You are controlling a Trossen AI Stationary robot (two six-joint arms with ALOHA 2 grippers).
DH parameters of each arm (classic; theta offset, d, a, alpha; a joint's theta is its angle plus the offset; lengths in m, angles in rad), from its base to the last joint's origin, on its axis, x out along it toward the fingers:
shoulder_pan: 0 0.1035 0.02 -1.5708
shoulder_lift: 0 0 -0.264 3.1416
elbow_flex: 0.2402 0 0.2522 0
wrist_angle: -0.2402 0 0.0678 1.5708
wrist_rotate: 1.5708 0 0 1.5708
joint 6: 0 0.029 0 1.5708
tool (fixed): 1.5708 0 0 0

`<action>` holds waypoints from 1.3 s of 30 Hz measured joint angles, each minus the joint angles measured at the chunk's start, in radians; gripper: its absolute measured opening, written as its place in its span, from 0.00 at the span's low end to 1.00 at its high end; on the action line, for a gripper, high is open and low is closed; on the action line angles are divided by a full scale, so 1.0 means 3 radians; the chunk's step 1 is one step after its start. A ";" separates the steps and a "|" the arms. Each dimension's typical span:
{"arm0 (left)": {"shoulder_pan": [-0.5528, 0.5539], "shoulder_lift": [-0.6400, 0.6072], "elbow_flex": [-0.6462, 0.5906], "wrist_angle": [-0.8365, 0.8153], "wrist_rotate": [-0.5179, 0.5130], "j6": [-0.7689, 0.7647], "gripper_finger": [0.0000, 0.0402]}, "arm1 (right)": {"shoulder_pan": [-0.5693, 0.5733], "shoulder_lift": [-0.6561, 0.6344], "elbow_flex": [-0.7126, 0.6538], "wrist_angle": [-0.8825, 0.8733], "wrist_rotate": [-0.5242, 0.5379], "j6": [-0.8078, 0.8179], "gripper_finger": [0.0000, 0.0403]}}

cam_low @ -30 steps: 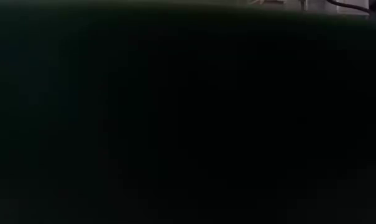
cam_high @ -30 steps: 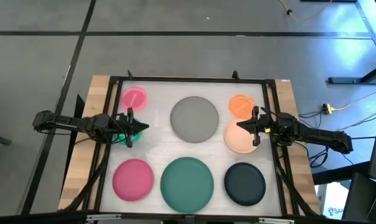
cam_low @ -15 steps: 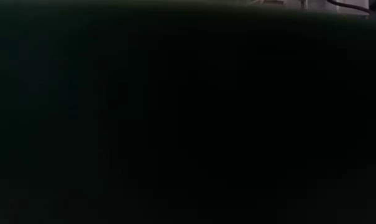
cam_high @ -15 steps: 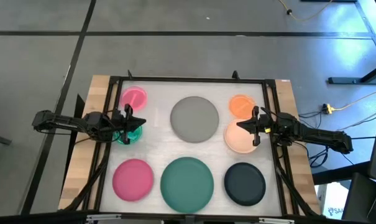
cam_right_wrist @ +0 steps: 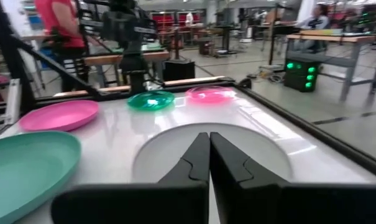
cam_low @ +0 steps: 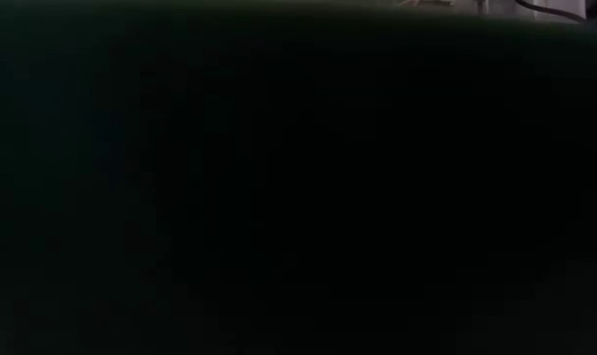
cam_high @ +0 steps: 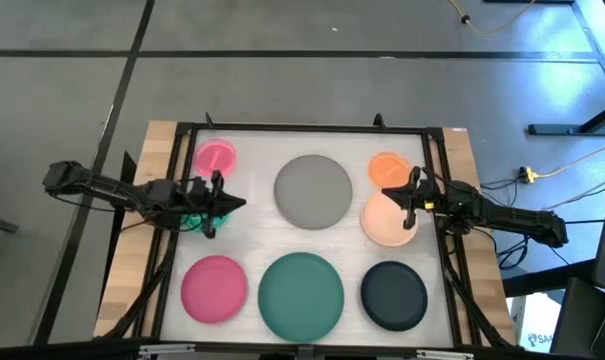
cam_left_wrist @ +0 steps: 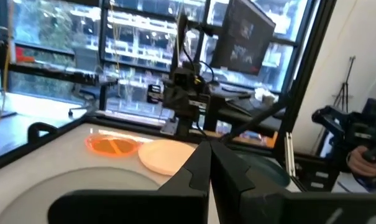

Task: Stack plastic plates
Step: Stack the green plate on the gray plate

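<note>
Your left gripper (cam_high: 218, 203) hangs pinched shut, empty, over the green plate (cam_high: 194, 219) at the worktop's (cam_high: 252, 236) left edge, and your right gripper (cam_high: 407, 201), also shut, over the peach plate (cam_high: 386, 222): descend closed and you'll just shove them.

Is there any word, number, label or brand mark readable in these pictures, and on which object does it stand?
None can be read.
The plates, such as the grey plate and the magenta plate, are plain.
The monitor in the left wrist view shows content too blurred to read.
The low view is almost wholly dark.
</note>
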 joint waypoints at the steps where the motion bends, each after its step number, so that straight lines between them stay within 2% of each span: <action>1: -0.0027 0.0154 0.0093 0.0001 -0.0009 -0.0001 0.00 | 0.0000 0.0000 0.0000 0.0002 0.0023 -0.0005 0.01; 7: -0.0213 0.1049 0.0662 -0.0059 -0.0081 -0.0001 0.00 | 0.0000 0.0001 0.0000 0.0019 -0.0122 0.0002 0.01; 11: -0.0368 0.1578 0.1138 -0.0401 -0.0148 -0.0073 0.00 | 0.0000 0.0001 0.0000 0.0139 -0.0197 0.0031 0.01; 17: -0.0564 0.2223 0.1817 -0.1260 -0.0284 -0.0314 0.00 | 0.0000 0.0027 0.0014 0.0613 -0.0236 0.0133 0.01; 21: -0.0636 0.2573 0.2038 -0.1276 -0.0273 -0.0347 0.00 | 0.0000 0.0115 0.0054 0.0992 -0.0244 0.0129 0.01; 25: -0.0658 0.2816 0.2124 -0.1045 -0.0267 -0.0320 0.00 | 0.0000 0.0263 0.0146 0.1321 -0.0306 0.0092 0.01; 28: -0.0620 0.2965 0.2185 -0.0895 -0.0325 -0.0198 0.00 | 0.0000 0.0484 0.0304 0.1279 -0.0514 0.0113 0.01; 31: -0.0604 0.3056 0.2255 -0.0885 -0.0431 -0.0331 0.02 | 0.0000 0.0607 0.0471 0.1260 -0.0624 0.0103 0.01; 34: -0.0608 0.3112 0.2282 -0.0985 -0.0398 -0.0516 0.08 | 0.0000 0.0735 0.0609 0.1301 -0.0628 -0.0024 0.01; 39: -0.0540 0.3107 0.2303 -0.1161 -0.0291 -0.1002 0.26 | 0.0000 0.0829 0.0642 0.1242 -0.0680 -0.0085 0.01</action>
